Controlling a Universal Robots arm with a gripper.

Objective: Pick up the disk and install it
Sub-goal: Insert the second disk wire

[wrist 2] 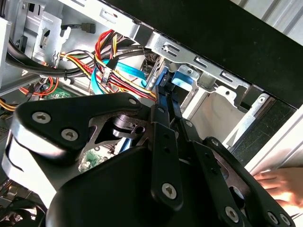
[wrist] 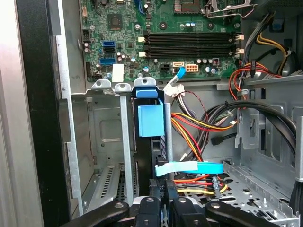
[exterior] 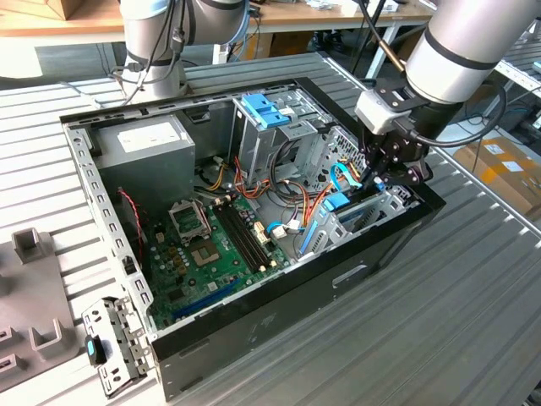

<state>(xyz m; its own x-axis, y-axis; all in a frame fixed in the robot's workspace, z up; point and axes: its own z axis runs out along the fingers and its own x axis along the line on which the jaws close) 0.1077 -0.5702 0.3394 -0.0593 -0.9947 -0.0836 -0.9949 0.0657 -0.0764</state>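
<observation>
Black gripper (wrist 2: 164, 101) jaws pinched together at blue-framed disk (wrist 2: 182, 80) beside coloured cables (wrist 2: 111, 56).

The computer case (exterior: 254, 330) is black outside with bare grey metal inside. The motherboard (exterior: 211, 254) is green with black memory slots (wrist: 189, 42). The power supply (exterior: 144, 156) is grey with a white sticker. A latch (exterior: 264, 108) on the drive cage is bright blue. The disk (wrist: 150, 120) shows a blue carrier edge in the first wrist view. Cable bundles (wrist 2: 113, 61) run red, yellow, orange and black, beside a light blue flat cable (wrist: 189, 167). The gripper (wrist 2: 163, 106) is black, the arm (exterior: 465, 42) silver-grey with a black band. The tabletop (exterior: 439, 313) is ribbed grey.
</observation>
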